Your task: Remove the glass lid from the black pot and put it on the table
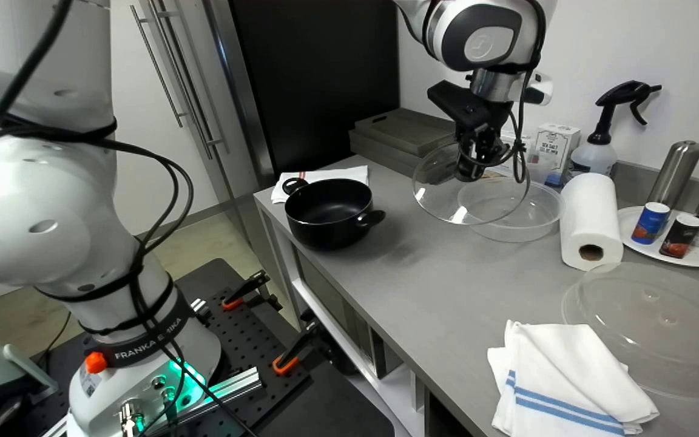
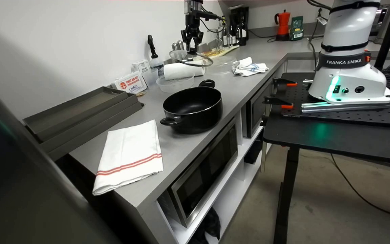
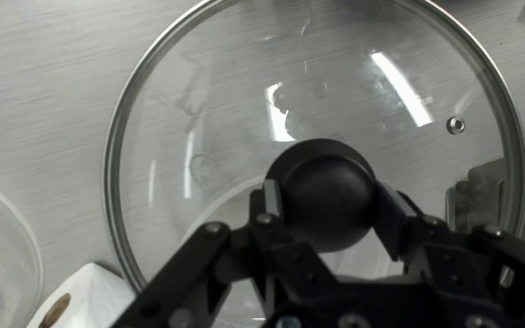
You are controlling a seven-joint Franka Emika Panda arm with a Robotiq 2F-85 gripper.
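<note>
Glass lid [image 1: 437, 203] hangs over the worktop [image 1: 434, 285], right of the black pot [image 1: 328, 209] in an exterior view; your pincer [image 3: 331, 200] grips its knob [image 3: 328, 196]. Removal looks complete, placing remains: you should steer off the clear bowl [image 1: 522, 233], then lower it level.

- We hang our gripper [image 2: 192, 48] at twelve o'clock in an exterior view, pointing to six.
- There, our base [image 2: 349, 79] stands at about three o'clock from it.
- In the wrist view, our fingers [image 3: 272, 200] clamp from nine and three.
</note>
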